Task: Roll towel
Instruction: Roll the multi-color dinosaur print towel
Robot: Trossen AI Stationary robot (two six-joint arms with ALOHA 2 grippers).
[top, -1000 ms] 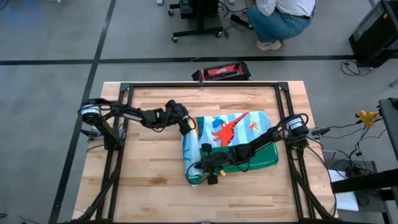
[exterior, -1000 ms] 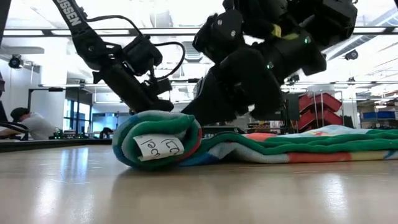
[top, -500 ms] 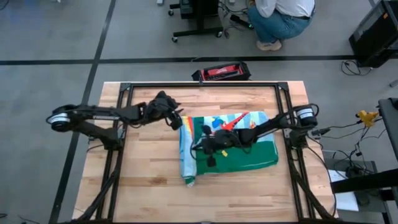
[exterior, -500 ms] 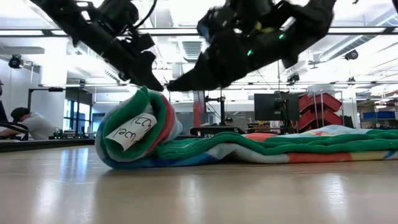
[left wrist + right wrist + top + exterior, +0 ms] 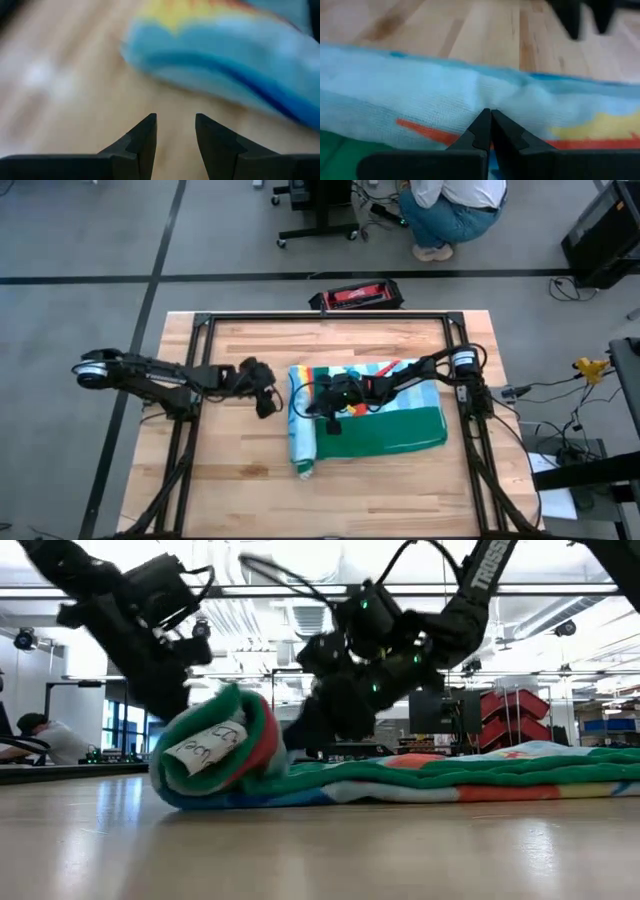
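The towel (image 5: 365, 420) lies part-rolled on the bench (image 5: 230, 470); left end effector (image 5: 266, 402) stands beside the roll, parted and empty; right end effector (image 5: 322, 402), shut and empty, presses the roll so it stays wound.

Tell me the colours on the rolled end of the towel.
Red and pale blue outside, green layers inside, towel; low view.

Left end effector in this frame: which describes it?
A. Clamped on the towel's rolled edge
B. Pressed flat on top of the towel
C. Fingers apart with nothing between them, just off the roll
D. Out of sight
C: the left wrist view shows the left end effector with a gap between its fingers and only bare wood in it, the towel lying ahead, not gripped.
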